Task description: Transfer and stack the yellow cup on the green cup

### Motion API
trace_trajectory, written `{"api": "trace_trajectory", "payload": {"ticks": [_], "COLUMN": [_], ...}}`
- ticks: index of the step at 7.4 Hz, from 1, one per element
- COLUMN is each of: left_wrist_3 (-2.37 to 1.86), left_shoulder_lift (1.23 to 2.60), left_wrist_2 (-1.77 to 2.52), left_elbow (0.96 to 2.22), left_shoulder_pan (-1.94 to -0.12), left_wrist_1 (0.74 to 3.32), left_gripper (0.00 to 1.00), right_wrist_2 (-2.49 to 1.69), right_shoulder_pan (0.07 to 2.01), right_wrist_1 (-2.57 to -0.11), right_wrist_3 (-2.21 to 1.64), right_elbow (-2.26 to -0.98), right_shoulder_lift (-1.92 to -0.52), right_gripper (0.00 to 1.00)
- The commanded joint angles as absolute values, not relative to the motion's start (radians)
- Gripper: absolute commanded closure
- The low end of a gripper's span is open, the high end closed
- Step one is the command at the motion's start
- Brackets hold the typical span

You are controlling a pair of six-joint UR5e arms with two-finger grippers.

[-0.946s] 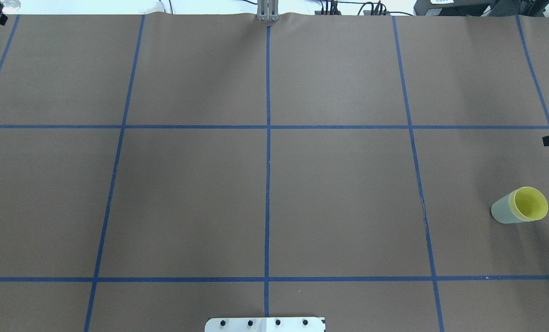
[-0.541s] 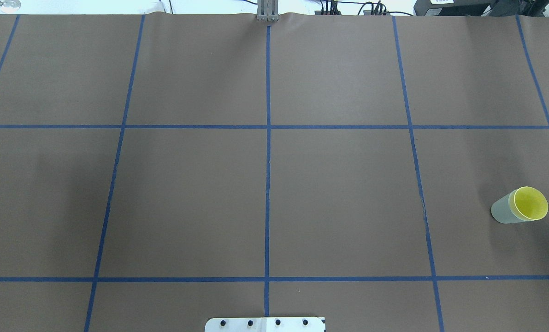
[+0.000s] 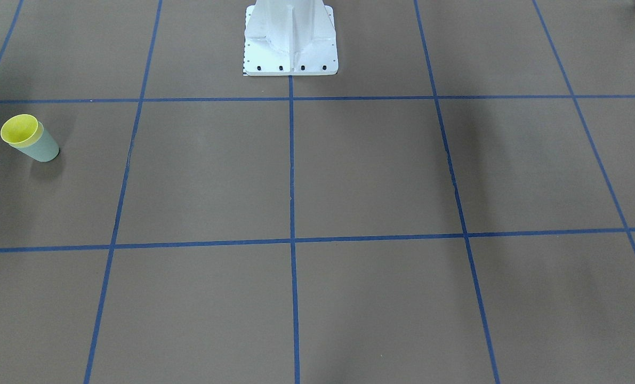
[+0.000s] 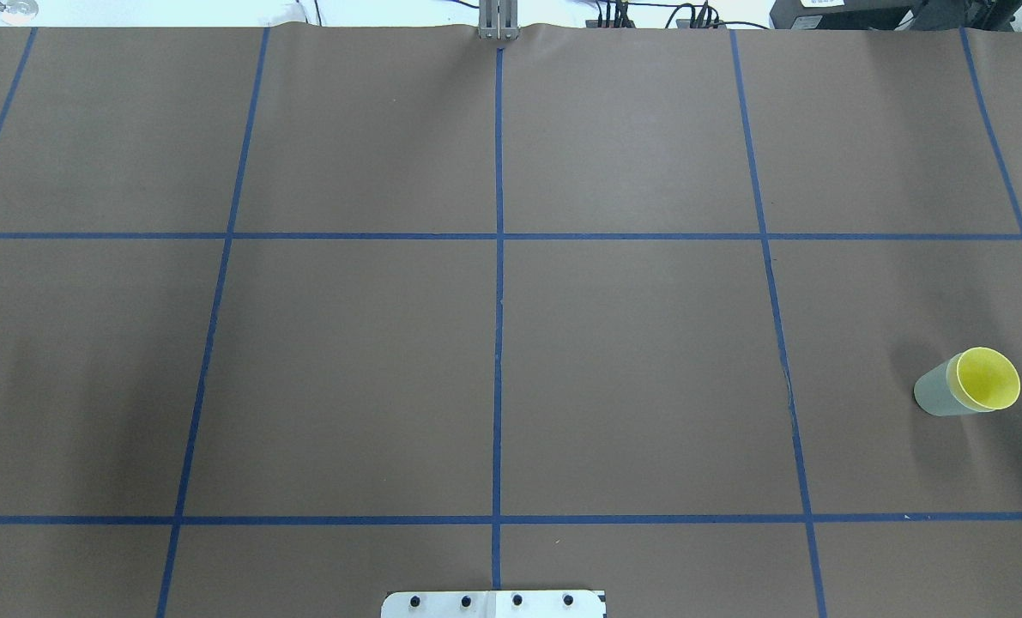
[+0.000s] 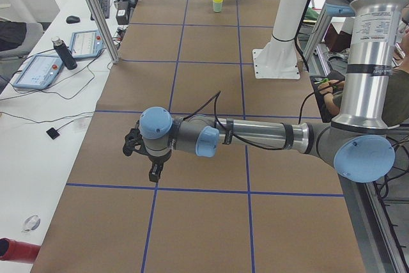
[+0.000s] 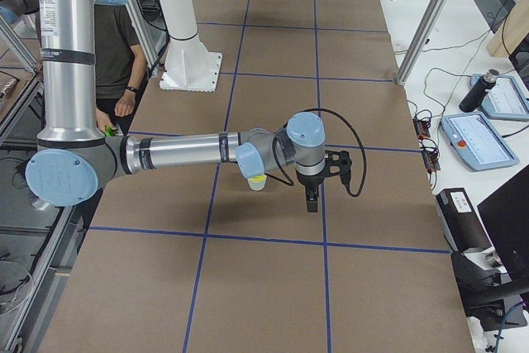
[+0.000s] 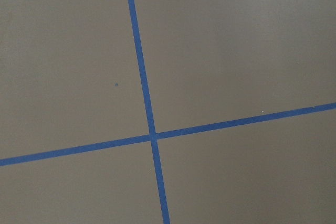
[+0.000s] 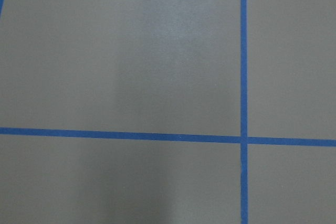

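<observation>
The yellow cup [image 4: 987,378] sits nested inside the green cup [image 4: 935,396], upright, near the table's right edge in the overhead view. The stack also shows at the left of the front-facing view, yellow cup [image 3: 19,129] in green cup [image 3: 42,150]. It is far off in the exterior left view [image 5: 218,2]. My left gripper [image 5: 153,174] shows only in the exterior left view, over bare table; it is open. My right gripper [image 6: 312,201] shows at the top edge of the exterior left view and in the exterior right view, just right of the stack [image 6: 257,181], apart from it; the gripper is open.
Blue tape lines grid the brown table cover. The white robot pedestal [image 3: 290,37] stands at the table's near-robot edge. Both wrist views show only paper and tape. A side desk holds tablets [image 5: 38,70] and a bottle [image 5: 64,52]. A person [image 6: 111,39] stands by the base.
Dark gripper parts at the overhead view's top left corner and right edge have left that view. The stacked cups have not moved.
</observation>
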State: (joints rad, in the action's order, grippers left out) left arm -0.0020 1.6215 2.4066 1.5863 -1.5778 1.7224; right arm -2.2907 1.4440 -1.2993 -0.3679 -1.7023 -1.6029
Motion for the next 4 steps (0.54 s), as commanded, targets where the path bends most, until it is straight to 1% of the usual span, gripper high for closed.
{"api": "trace_trajectory", "payload": {"ticks": [1, 4], "left_wrist_3": [-0.018, -0.018], "left_shoulder_lift": [1.618, 1.609], "left_wrist_2": [2.343, 2.345], "left_elbow": [1.598, 1.621], "left_shoulder_pan": [-1.577, -1.575], "left_wrist_1": [1.721, 1.724], "left_gripper": [0.00, 0.00], "right_wrist_2": [-2.293, -2.287], "right_shoulder_pan": [1.447, 1.447], "right_wrist_1": [-1.296, -1.287], "right_wrist_3": [-0.367, -0.370], "right_elbow": [-1.694, -1.692], "right_shoulder_lift": [-1.601, -1.614], "right_gripper": [0.01, 0.01]}}
